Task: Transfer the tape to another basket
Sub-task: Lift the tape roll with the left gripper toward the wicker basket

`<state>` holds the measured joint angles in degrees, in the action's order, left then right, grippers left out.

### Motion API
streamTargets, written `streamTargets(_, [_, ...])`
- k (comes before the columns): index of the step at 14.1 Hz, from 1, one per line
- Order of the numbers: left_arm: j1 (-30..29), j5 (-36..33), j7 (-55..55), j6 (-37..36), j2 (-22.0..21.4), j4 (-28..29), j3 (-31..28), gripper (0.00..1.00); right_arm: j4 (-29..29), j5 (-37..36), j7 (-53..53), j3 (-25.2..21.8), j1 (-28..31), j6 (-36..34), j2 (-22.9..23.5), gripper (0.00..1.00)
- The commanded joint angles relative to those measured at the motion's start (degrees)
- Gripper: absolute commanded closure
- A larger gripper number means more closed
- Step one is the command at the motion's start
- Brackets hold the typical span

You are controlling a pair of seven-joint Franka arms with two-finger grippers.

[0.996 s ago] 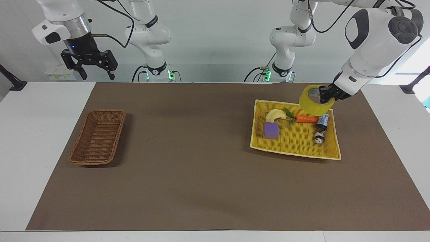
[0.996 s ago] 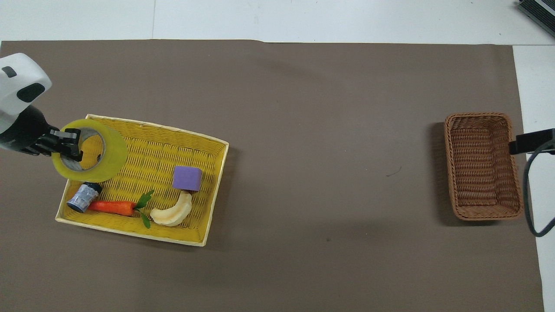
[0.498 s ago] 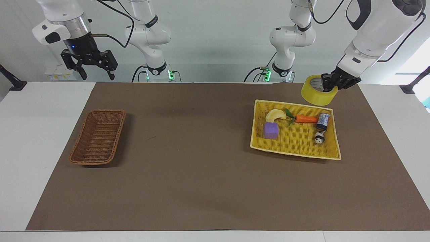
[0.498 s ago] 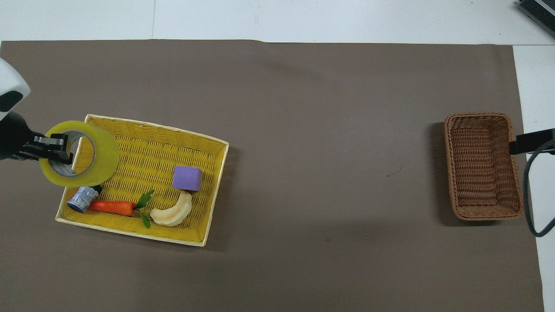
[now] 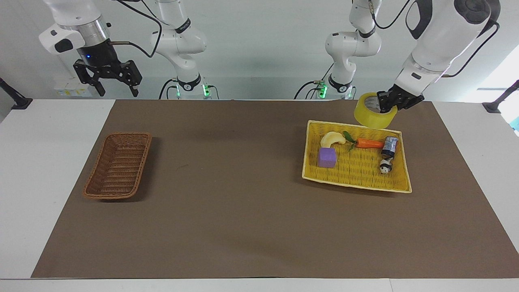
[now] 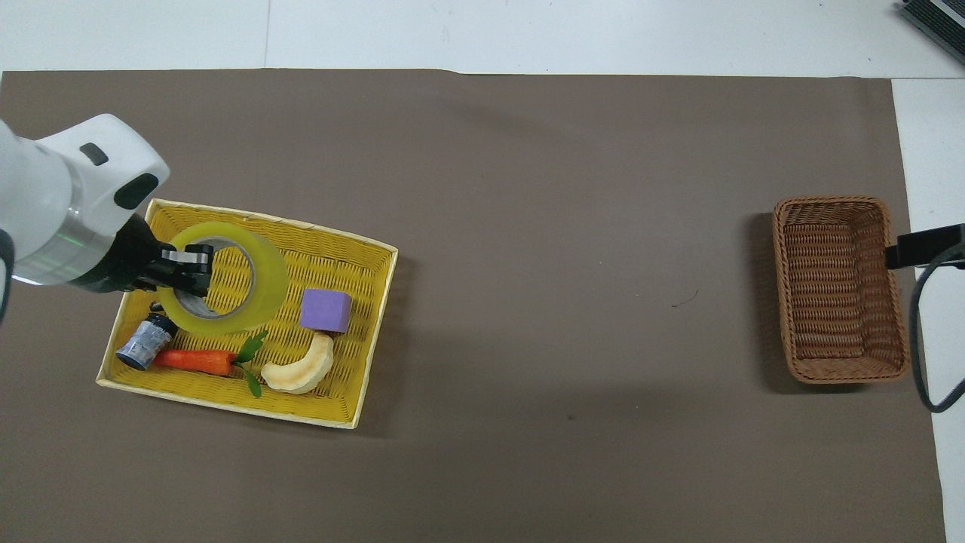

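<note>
1. Table [image 5: 243, 227]: the brown basket [image 5: 118, 165] sits at the right arm's end, with nothing in it. The yellow basket [image 5: 357, 184] sits at the left arm's end and holds a purple block [image 5: 327, 157], a banana [image 5: 332, 138], a carrot [image 5: 369, 142], a small can [image 5: 390, 146] and a small panda-like figure [image 5: 385, 166].

2. Left arm: a second ago it hung slightly lower, with the tape over the yellow basket's rim nearest the robots. It has since lifted, swung out toward the table's end, and now swings back inward. In the overhead view the roll has gone from the basket's outer corner to over its inside.

3. Meaning: I judge the pick done and the carry begun. The whole width of the table still lies between the roll and the brown basket.

4. Right gripper [image 5: 108, 83]: it waits, jaws spread and holding nothing, raised above the table edge at its own end. Only a dark edge of it shows in the overhead view.

5. Left gripper [image 5: 388, 104]: clamped on the roll's wall, one finger inside the core and one outside.

6. Tape [image 5: 374, 117]: in the air over the yellow basket, touching nothing below. Its core axis is tilted, with the open hole facing up and toward the robots. The roll is wider across than tall, so it has no real long axis.
</note>
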<state>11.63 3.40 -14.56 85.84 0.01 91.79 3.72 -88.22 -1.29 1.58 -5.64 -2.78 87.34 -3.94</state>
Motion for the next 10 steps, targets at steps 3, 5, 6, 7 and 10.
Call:
streamTargets(3, [9.53,3.63,-13.97,1.95,-1.77,1.28,-0.91,1.0,-0.99,0.32,0.0,0.28,0.23,0.2,-0.98,0.0])
streamTargets(5, [12.53,5.82,-19.78,2.66,-1.95,1.46,-0.91,1.0,-0.99,0.41,-0.18,0.19,0.67,0.2,-0.98,0.0])
streamTargets(6, [14.37,6.7,-22.85,3.36,-1.95,1.54,-0.91,1.0,-1.07,0.32,-0.18,0.19,0.58,0.11,-0.98,0.0])
streamTargets(7, [16.65,7.14,-26.8,4.67,-1.86,1.55,-0.91,1.0,-1.16,0.41,0.78,0.1,0.67,0.37,-0.98,0.0])
streamTargets(10, [20.97,11.96,-30.71,10.9,-1.86,3.64,-0.91,1.0,-1.51,1.02,0.44,0.45,-1.6,3.88,-0.72,0.0])
